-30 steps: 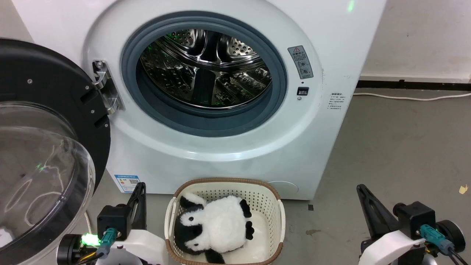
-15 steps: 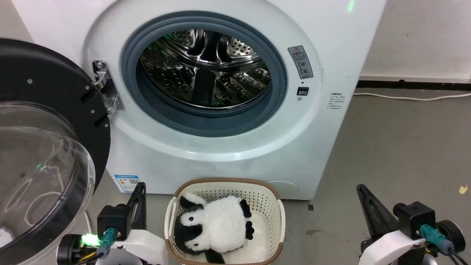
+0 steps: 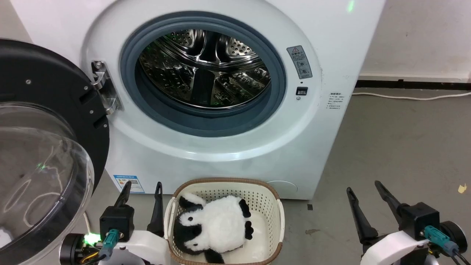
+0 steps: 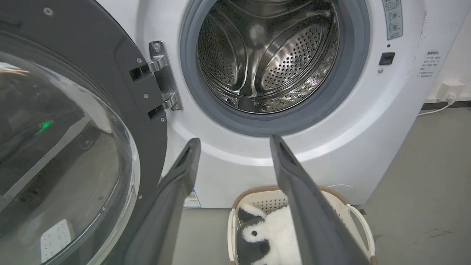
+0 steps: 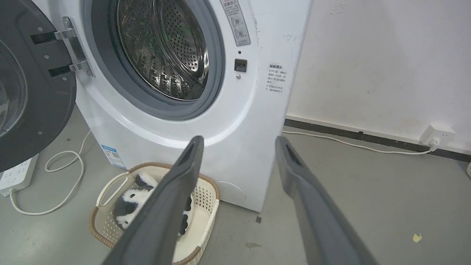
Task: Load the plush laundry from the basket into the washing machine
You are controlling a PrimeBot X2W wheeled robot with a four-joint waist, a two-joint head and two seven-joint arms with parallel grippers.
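Note:
The plush laundry [image 3: 215,225], a fluffy white toy with black ears and limbs, lies in the cream basket [image 3: 272,206] on the floor before the washing machine [image 3: 228,147]. The toy [image 4: 272,235] [image 5: 132,200] also appears low in both wrist views. The washer's steel drum [image 3: 204,70] is bare and its domed door [image 3: 40,176] hangs wide at the left. My left gripper [image 3: 142,188] stands open just left of the basket. Well to the right of the basket, my right gripper [image 3: 364,187] is open with nothing between its fingers.
A white cable [image 3: 412,98] runs along the floor by the wall at the right. A power strip [image 5: 14,176] and looped cord [image 5: 62,173] lie on the floor under the door. Grey floor [image 3: 397,147] stretches to the washer's right.
Both grippers have gone from shut to open, their fingers now spread apart. The camera shifted very slightly. The toy and basket have not moved.

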